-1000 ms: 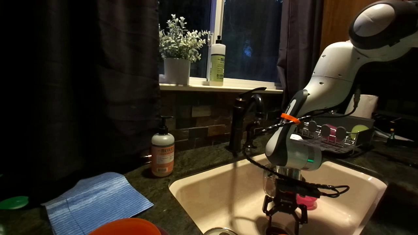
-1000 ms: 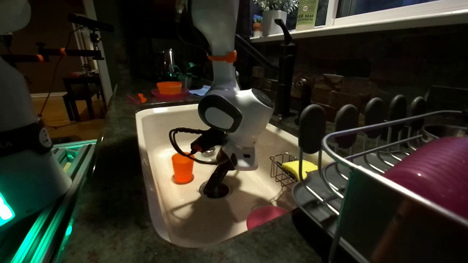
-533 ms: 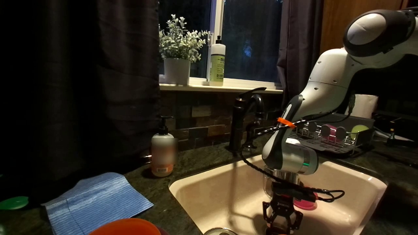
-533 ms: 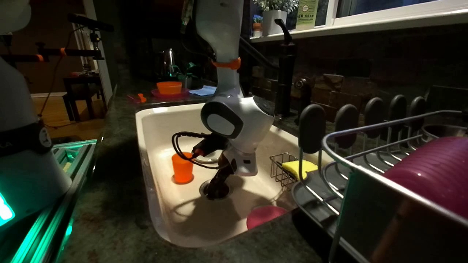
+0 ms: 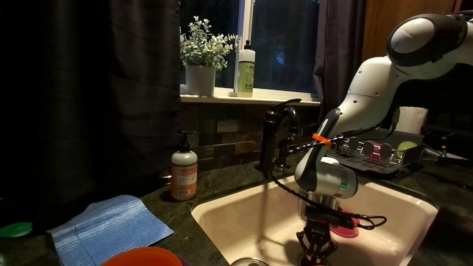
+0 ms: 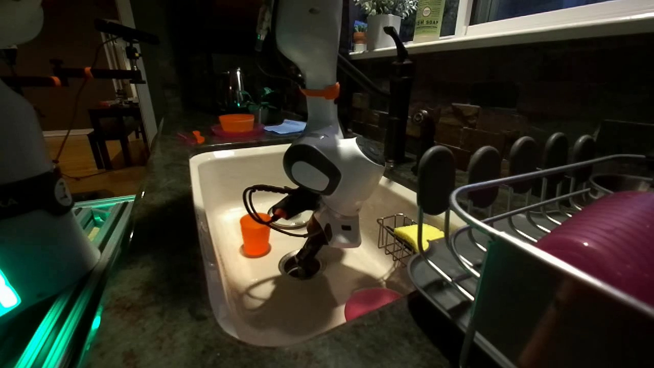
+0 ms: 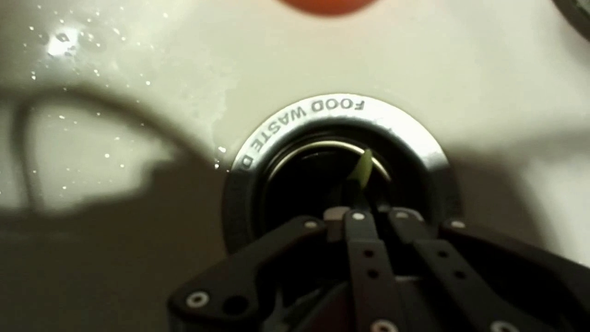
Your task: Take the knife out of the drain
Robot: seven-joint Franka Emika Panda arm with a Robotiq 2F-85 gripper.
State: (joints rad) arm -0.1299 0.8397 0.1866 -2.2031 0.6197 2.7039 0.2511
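Observation:
A yellow-green piece of the knife [image 7: 363, 170] shows inside the dark opening of the drain [image 7: 415, 133] in the wrist view. Its lower part disappears into shadow beside my fingertips. My gripper [image 7: 370, 203] points down into this drain, its jaws brought together. The knife's visible end lies just beyond the tips; whether it is pinched between them cannot be made out. In an exterior view the drain [image 6: 287, 268] is half covered by the gripper [image 6: 305, 266], and the knife is hidden there. Another exterior view cuts off the gripper [image 5: 313, 261] at the bottom edge.
Around the arm stand the walls of the white sink [image 6: 230, 312]. An orange cup [image 6: 255, 235] is close by the drain. A wire holder with a yellow sponge [image 6: 418, 234], a pink dish [image 6: 372, 301] and the black faucet [image 6: 398, 107] are also near. A dish rack [image 6: 470, 225] borders the sink.
My gripper has gone from wide open to shut over the last second. The arm has come down a little and moved slightly left in an exterior view, with the fingers at the drain.

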